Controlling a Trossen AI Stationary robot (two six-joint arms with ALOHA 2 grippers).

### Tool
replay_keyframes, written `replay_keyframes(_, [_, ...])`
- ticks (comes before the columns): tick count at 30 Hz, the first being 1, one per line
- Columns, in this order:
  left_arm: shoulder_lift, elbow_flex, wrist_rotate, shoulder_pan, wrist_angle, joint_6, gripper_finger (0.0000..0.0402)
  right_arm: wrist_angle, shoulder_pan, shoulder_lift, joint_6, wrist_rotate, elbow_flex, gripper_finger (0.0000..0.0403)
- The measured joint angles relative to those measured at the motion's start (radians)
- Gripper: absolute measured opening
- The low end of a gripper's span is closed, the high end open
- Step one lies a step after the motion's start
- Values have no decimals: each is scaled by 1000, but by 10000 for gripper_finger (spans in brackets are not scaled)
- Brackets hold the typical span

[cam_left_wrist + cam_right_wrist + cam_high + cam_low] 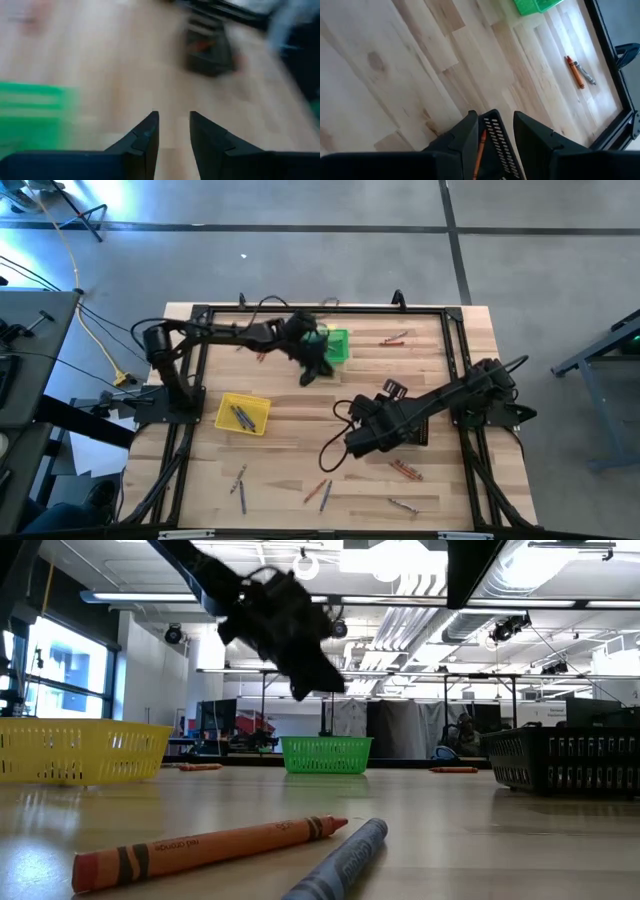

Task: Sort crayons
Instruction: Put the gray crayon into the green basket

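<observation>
From above we see the left gripper (313, 368) beside the green basket (338, 346) at the table's far side; its own wrist view shows its fingers (145, 137) parted with nothing between. The right gripper (493, 131) hangs open over the black basket (498, 145), where an orange crayon (479, 149) lies. Only overhead do grey crayons (242, 417) show inside the yellow basket (243, 413); others lie scattered near the front edge.

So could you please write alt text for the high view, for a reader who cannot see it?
Seen from above, a wooden table holds scattered crayons and two dark robot arms. The left gripper hangs beside a green basket at the far side, and the right gripper sits open near the middle. A yellow basket on the left contains grey crayons.
</observation>
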Motion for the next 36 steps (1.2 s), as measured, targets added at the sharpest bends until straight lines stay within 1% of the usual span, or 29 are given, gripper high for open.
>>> replay_keyframes(2, [-22, 0, 17, -59, -56, 2, 90, 0, 10, 0, 14, -2, 0, 117])
replay_keyframes(4, [-42, 0, -13, -128, -120, 22, 90, 0, 24, 0, 24, -7, 0, 117])
replay_keyframes(10, [-89, -1, -186, -329, -306, 28, 90, 0, 68, 0, 109, -24, 0, 117])
replay_keyframes(13, [-120, -1, -288, -407, -396, 4, 90, 0, 93, 0, 196, -47, 0, 117])
replay_keyframes(16, [-154, -1, -349, -472, -467, -30, 90, 1, 126, 0, 312, -69, 0, 117])
replay_keyframes(19, [-184, -1, -391, -529, -482, -65, 90, 1, 169, 0, 418, -85, 0, 117])
replay_keyframes(22, [-211, -1, -402, -574, -466, -84, 90, 7, 210, 0, 536, -128, -16, 117])
replay_keyframes(25, [-236, -1, -407, -612, -458, -110, 90, 50, 245, 0, 669, -224, -81, 117])
replay_keyframes(27, [-251, -1, -422, -634, -458, -134, 90, 120, 264, 1, 713, -311, -137, 117])
replay_keyframes(29, [-265, -1, -445, -658, -446, -152, 90, 189, 283, 2, 741, -369, -193, 117])
replay_keyframes(31, [-274, -1, -475, -679, -446, -164, 90, 236, 304, 2, 776, -393, -239, 117])
replay_keyframes(34, [-281, -1, -523, -711, -438, -192, 90, 296, 336, 2, 832, -395, -293, 117])
replay_keyframes(36, [-282, -1, -535, -730, -438, -215, 90, 357, 358, 2, 869, -417, -323, 117])
